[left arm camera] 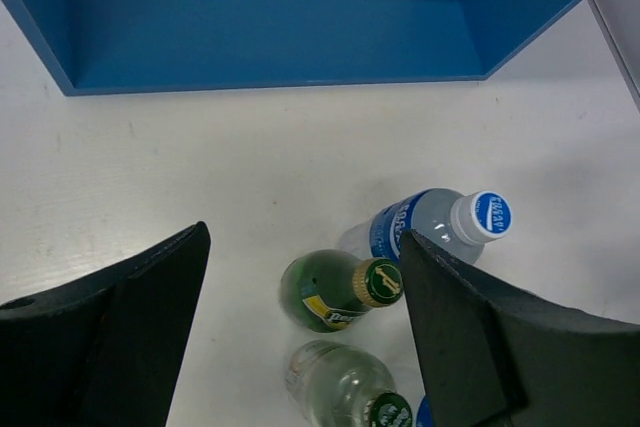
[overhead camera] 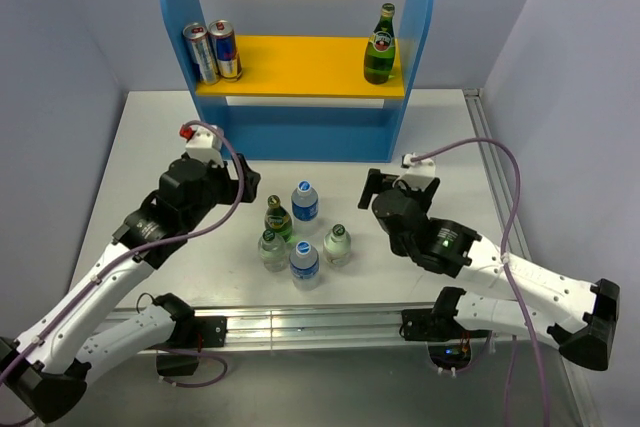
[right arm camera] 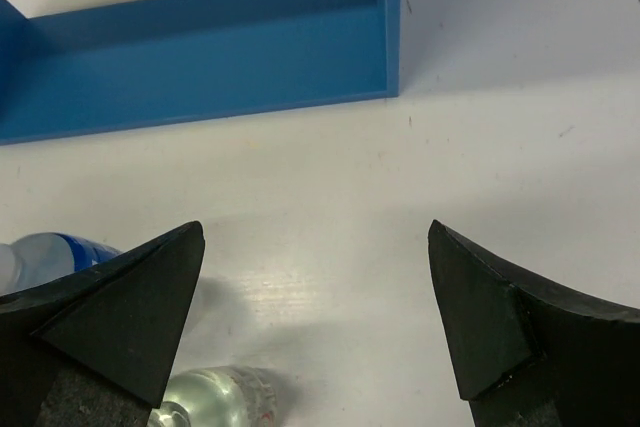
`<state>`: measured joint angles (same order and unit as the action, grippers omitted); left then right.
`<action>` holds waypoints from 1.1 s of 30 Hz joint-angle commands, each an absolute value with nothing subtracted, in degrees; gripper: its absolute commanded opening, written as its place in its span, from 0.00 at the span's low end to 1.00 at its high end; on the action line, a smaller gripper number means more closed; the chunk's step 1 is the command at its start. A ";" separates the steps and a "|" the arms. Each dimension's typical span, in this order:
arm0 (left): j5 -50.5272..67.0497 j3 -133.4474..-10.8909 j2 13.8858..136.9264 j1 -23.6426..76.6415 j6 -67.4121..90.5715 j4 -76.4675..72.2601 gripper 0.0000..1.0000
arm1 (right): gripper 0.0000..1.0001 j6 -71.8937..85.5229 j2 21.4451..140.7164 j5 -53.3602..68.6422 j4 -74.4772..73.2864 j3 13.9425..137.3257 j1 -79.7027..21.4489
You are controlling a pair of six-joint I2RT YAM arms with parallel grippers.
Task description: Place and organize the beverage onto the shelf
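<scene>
The shelf (overhead camera: 300, 52) stands at the back with blue side panels and a yellow upper board. One dark green bottle (overhead camera: 379, 44) stands on the board's right end. On the table stand a second green bottle (overhead camera: 277, 218), two blue-capped clear bottles (overhead camera: 304, 201) (overhead camera: 304, 262) and two green-capped clear bottles (overhead camera: 270, 249) (overhead camera: 338, 244). My left gripper (overhead camera: 243, 180) is open, left of the cluster; in its wrist view the green bottle (left arm camera: 335, 290) lies between its fingers. My right gripper (overhead camera: 372, 190) is open and empty, right of the cluster.
Two metal cans (overhead camera: 212, 51) stand on the left end of the yellow board. The shelf's blue base (left arm camera: 270, 22) fills the top of the left wrist view and also shows in the right wrist view (right arm camera: 200, 57). The table's metal rail (overhead camera: 310, 319) runs along the near edge.
</scene>
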<state>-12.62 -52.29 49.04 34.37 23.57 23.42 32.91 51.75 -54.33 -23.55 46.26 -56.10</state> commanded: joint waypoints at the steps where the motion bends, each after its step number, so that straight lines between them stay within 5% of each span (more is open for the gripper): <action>1: -18.98 -53.09 49.83 38.65 28.90 22.33 0.83 | 1.00 37.88 47.73 -55.37 -24.79 43.96 -56.60; 12: -38.84 -47.38 57.12 55.19 35.33 15.30 0.83 | 1.00 35.77 40.35 -56.69 -27.16 39.99 -56.51; 33: -44.56 -43.77 65.57 56.16 37.44 9.41 0.77 | 1.00 35.86 38.14 -57.66 -27.16 37.44 -56.43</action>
<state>-42.44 -43.92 65.87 55.72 36.73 12.53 35.31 38.37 -55.37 -27.94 38.11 -56.27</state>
